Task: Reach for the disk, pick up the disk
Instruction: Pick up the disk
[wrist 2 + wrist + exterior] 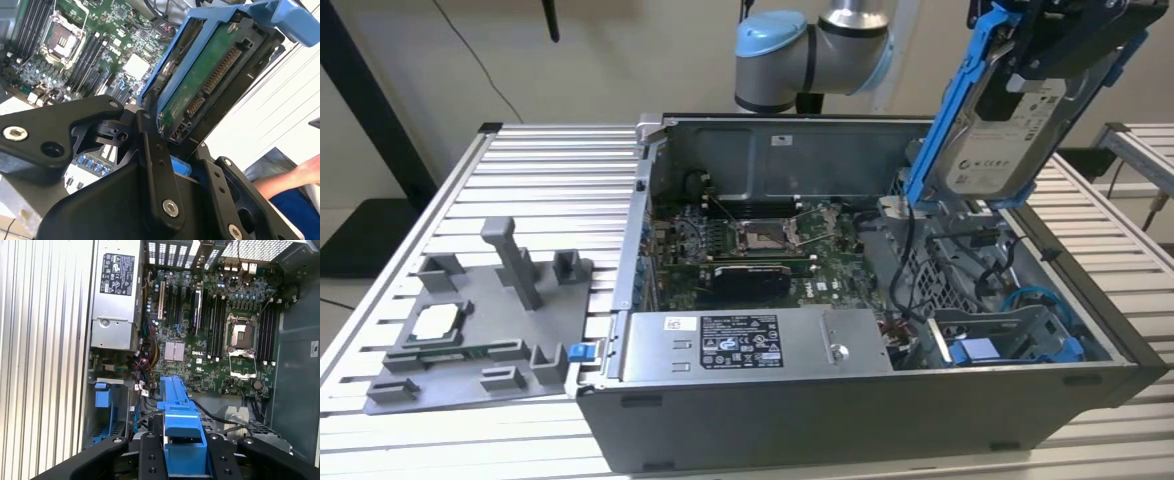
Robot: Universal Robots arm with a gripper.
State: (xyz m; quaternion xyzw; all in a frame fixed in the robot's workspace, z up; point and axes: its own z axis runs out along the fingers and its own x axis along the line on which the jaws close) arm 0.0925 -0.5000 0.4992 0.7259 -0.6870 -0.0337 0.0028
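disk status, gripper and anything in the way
Gripper shut on the disk. Disk lifted, tilted above the open computer case, blue frame between the fingers. Nothing blocking it.

Disk [1007,125] top behind pincer [1067,40]

Labels mark the disk [1001,130] and power supply [834,345] — their print unreadable.

The open computer case [881,400] is sitting on the desk [534,160], with a fixture tray [474,330] lying at the exterior view's left of it. The disk [1007,120] is hanging tilted in the tool [1067,40] above the case's far corner at the exterior view's right.
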